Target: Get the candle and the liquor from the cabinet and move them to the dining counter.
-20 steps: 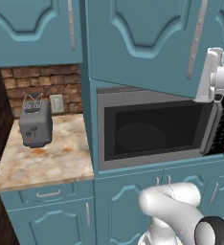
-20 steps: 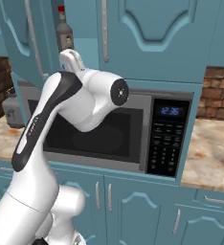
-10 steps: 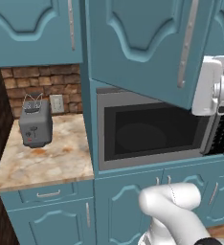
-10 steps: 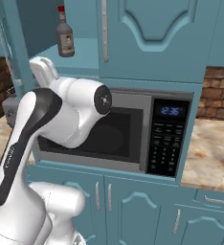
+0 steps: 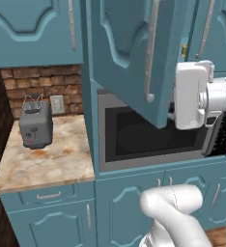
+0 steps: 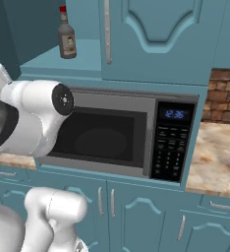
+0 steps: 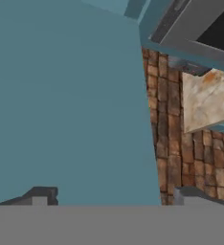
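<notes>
**One bottle in sight on the open shelf, nothing in the jaws**

One toaster stands at the left of the left base view, on a small marble counter against brick wall. Centre frame, the cabinet door hangs swung open above the microwave. At right, the white hand sits level with the door's lower edge.

Right base view, upper left: the liquor stands upright on the cabinet's open shelf, near the front lip, just left of the closed door's long silver handle. Dark grey glass, rounded shoulders, narrow neck, small red cap, a pale label on the belly. Below it, centre frame, the microwave front with lit clock panel at its right. The candle I cannot find.

Hand view: flat teal panel across the left and centre, brick and a wedge of marble at right. The gripper shows two dark tips at the bottom edge, spread wide apart with nothing between them.

Handling, as I judge it: glass bottle, rigid, smooth and likely slippery, moderately heavy, breakable if dropped or knocked off the shelf lip. Tall and narrow-based, so it tips easily. Best hold looks like the straight body below the shoulders, squarely across the label; the neck is thin and gives poor leverage.
</notes>
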